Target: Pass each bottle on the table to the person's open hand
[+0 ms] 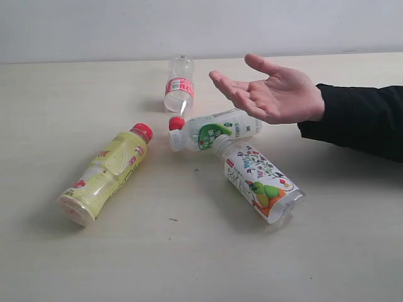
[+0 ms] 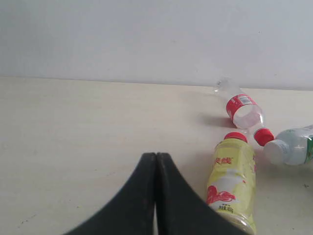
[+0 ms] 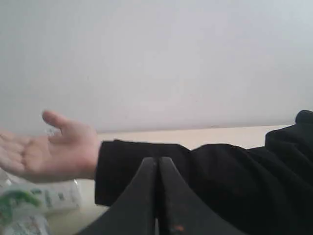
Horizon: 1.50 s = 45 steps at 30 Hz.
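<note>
Four bottles lie on the table (image 1: 75, 100). The yellow bottle (image 1: 107, 173) with a red cap is at the left. The small clear red-label bottle (image 1: 179, 90) lies at the back, its red cap (image 1: 177, 123) pointing forward. The green-white label bottle (image 1: 217, 129) and the floral-fruit label bottle (image 1: 259, 179) lie in the middle. The person's open hand (image 1: 271, 91) hovers palm up above them, on a black sleeve (image 1: 359, 119). Neither gripper shows in the exterior view. My left gripper (image 2: 156, 155) is shut and empty, short of the yellow bottle (image 2: 232, 183). My right gripper (image 3: 157, 159) is shut and empty, in front of the sleeve (image 3: 220, 171).
A plain pale wall (image 1: 189, 25) stands behind the table's far edge. Bare tabletop stretches along the front (image 1: 189, 264) and far left. The sleeved arm crosses in from the right.
</note>
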Motion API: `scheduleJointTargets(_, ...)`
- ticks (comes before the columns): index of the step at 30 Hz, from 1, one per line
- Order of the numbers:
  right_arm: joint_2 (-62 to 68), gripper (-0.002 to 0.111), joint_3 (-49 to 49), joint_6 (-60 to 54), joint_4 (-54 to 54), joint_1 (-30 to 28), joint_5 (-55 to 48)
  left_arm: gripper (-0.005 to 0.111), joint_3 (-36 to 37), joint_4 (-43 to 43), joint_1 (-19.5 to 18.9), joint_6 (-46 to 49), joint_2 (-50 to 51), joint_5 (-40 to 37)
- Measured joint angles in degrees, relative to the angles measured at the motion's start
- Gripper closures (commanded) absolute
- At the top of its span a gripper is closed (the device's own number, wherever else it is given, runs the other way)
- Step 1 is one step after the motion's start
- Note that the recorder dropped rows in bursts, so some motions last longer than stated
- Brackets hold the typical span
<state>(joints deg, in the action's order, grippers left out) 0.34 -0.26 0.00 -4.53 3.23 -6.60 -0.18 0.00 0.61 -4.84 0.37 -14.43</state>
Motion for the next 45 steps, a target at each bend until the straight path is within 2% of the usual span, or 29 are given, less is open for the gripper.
scheduleJointTargets(2,0.0,0.108,0.0,4.6,-5.0,0.0,3.2,0.107,0.0,0.0,0.0,0.0,0.0,0.0)
scheduleJointTargets(7,0.0,0.108,0.0,22.8,-28.1,0.0,10.7,0.107,0.0,0.0,0.0,0.0,0.0,0.0)
scheduleJointTargets(10,0.0,0.108,0.0,26.5,-35.3,0.0,12.4,0.107,0.0,0.0,0.0,0.0,0.0,0.0)
scheduleJointTargets(20,0.0,0.108,0.0,31.1,-38.4,0.0,16.2,0.107,0.0,0.0,0.0,0.0,0.0,0.0)
scheduleJointTargets(25,0.0,0.108,0.0,33.5,-32.6,0.0,17.7,0.107,0.0,0.0,0.0,0.0,0.0,0.0)
scheduleJointTargets(28,0.0,0.108,-0.5,34.1,-23.3,0.0,19.0,0.107,0.0,0.0,0.0,0.0,0.0,0.0)
scheduleJointTargets(30,0.0,0.108,-2.2,36.0,-12.7,0.0,18.8,0.107,0.0,0.0,0.0,0.0,0.0,0.0)
scheduleJointTargets(32,0.0,0.108,-4.7,41.7,5.3,0.0,18.4,0.107,0.0,0.0,0.0,0.0,0.0,0.0)
scheduleJointTargets(35,0.0,0.108,-7.1,63.1,39.8,0.9,21.7,0.107,0.0,0.0,0.0,0.0,0.0,0.0)
scheduleJointTargets(38,3.2,0.108,-9.6,79.5,60.4,0.9,30.7,0.107,0.0,0.0,0.0,0.0,0.0,0.0)
scheduleJointTargets(39,6.9,0.108,-11.7,87.0,70.6,0.9,36.2,0.107,0.0,0.0,0.0,0.0,0.0,0.0)
scheduleJointTargets(43,22.7,0.108,-19.6,104.0,96.3,0.9,51.1,0.107,0.0,0.0,0.0,0.0,0.0,0.0)
scheduleJointTargets(45,31.5,0.108,-21.8,110.0,102.0,0.9,55.7,0.107,0.0,0.0,0.0,0.0,0.0,0.0)
